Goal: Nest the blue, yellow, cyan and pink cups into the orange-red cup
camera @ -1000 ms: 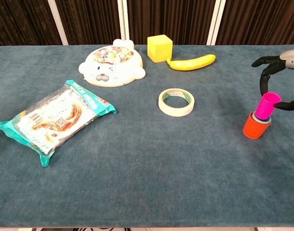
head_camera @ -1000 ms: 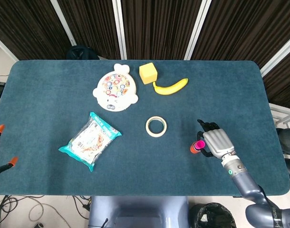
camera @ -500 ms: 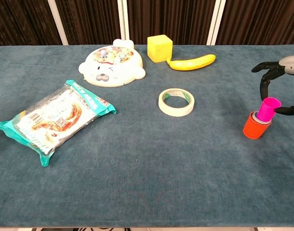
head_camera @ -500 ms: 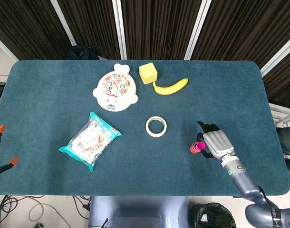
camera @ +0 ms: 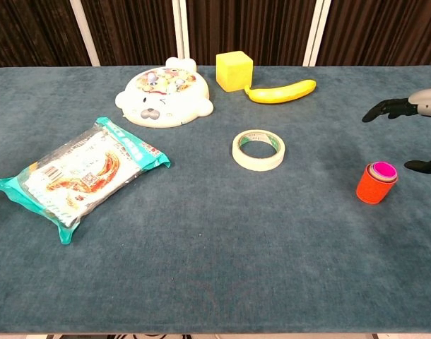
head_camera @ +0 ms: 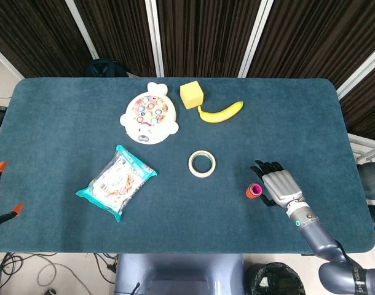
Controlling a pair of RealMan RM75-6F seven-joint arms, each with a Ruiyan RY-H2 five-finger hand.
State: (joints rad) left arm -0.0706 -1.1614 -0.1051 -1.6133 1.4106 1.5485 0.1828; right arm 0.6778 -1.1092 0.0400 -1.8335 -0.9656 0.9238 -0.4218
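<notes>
Since a second ago the pink cup (camera: 382, 169) has dropped fully into the orange-red cup (camera: 374, 186); before, we saw it standing tilted and proud of the rim between the fingers. The right hand (head_camera: 280, 186) has let go and drawn back, and now hovers just beside the stack, fingers spread and holding nothing.

We see a worktop (camera: 215, 268) covered in dark teal felt, with dark slatted panels and pale uprights behind it. In the head view the floor shows below the near edge.

The orange-red cup stands upright near the right end of the worktop, the pink cup seated inside it with only its rim showing. We cannot tell which other cups lie beneath the pink one.

Elsewhere on the felt lie a roll of tape (camera: 258, 149) near the middle, a snack packet (camera: 78, 172) to the left, a round white toy (camera: 164, 97), a yellow block (camera: 234, 70) and a banana (camera: 282, 92) touching or just beside the block. The left hand is at the far left edge of the head view.
</notes>
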